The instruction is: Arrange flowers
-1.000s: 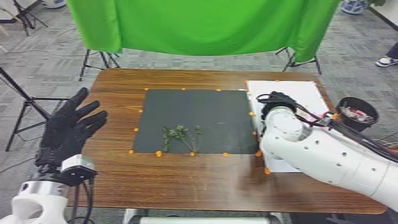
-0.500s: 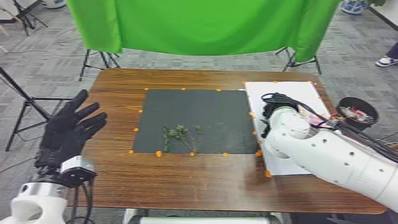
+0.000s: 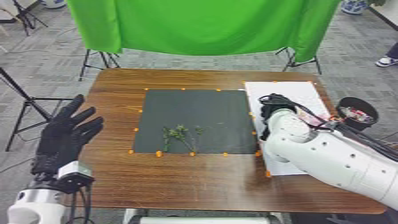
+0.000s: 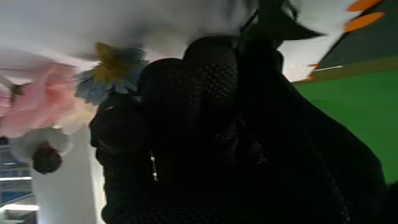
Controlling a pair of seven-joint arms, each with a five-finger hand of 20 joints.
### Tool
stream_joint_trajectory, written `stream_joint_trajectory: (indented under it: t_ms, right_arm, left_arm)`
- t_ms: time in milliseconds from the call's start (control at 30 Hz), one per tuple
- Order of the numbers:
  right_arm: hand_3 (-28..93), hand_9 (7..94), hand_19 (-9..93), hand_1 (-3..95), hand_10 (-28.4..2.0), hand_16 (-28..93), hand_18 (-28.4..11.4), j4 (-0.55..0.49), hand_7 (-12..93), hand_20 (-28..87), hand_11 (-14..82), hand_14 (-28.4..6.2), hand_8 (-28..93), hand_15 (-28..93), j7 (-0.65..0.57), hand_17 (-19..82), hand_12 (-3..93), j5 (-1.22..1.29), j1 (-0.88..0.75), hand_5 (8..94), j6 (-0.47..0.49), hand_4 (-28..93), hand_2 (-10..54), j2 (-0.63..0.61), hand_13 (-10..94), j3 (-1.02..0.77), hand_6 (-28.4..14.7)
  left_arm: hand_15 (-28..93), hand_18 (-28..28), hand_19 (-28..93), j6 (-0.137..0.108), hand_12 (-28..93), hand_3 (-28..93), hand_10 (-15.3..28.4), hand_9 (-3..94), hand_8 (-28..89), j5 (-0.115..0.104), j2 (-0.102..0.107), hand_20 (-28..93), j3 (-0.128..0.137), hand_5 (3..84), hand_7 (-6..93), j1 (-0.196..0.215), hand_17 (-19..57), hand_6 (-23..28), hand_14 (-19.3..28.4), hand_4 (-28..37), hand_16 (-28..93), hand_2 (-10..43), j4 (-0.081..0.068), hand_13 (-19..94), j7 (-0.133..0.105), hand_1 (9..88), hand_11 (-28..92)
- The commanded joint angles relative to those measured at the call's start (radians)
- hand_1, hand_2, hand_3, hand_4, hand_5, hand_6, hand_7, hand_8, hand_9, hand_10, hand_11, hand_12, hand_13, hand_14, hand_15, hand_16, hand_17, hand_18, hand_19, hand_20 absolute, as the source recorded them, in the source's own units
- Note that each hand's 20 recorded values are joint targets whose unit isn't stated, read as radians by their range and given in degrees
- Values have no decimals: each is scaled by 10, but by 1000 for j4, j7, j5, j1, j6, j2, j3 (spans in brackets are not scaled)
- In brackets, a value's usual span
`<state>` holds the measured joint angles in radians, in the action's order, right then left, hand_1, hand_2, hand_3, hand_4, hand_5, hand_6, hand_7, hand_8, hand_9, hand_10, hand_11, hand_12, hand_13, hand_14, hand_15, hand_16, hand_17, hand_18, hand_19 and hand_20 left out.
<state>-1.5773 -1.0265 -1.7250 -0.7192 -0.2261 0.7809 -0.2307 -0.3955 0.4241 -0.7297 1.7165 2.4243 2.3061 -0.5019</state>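
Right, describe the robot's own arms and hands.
The left arm and right arm have rounded white shells, the right marked with small dark dots. Dark cables run along both. The left hand and right hand wear black fabric gloves, the right's finely dotted.

Edges crop the green cloth [image 3: 204, 27] and pink petals [image 4: 46, 97]; the right hand [image 3: 277, 101] partly hides a leafy stem [image 4: 282, 26].
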Motion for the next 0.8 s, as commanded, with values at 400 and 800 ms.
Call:
stream_joint_trajectory:
  t_ms: [400,800]
  right_arm:
    - [799,765,932,501,-101,183,-179,-176,604,335,526,-82,161,739,6,481,268,-25,14,605,55,-283,41,35,754,-115,-41]
    - [814,782,932,505,-104,183,-188,-361,565,354,506,-90,178,735,-21,493,277,-46,-205,631,84,-283,21,27,767,-234,-43]
  left_arm:
    - [552,272,547,-61,104,613,183,260,-78,-61,68,-8,52,318,81,113,-74,75,269,-215,-127,97,37,185,-95,296,241]
    - [552,272,548,-71,103,613,183,260,-78,-64,68,-9,85,318,82,149,-74,75,269,-217,-127,97,49,185,-101,298,242]
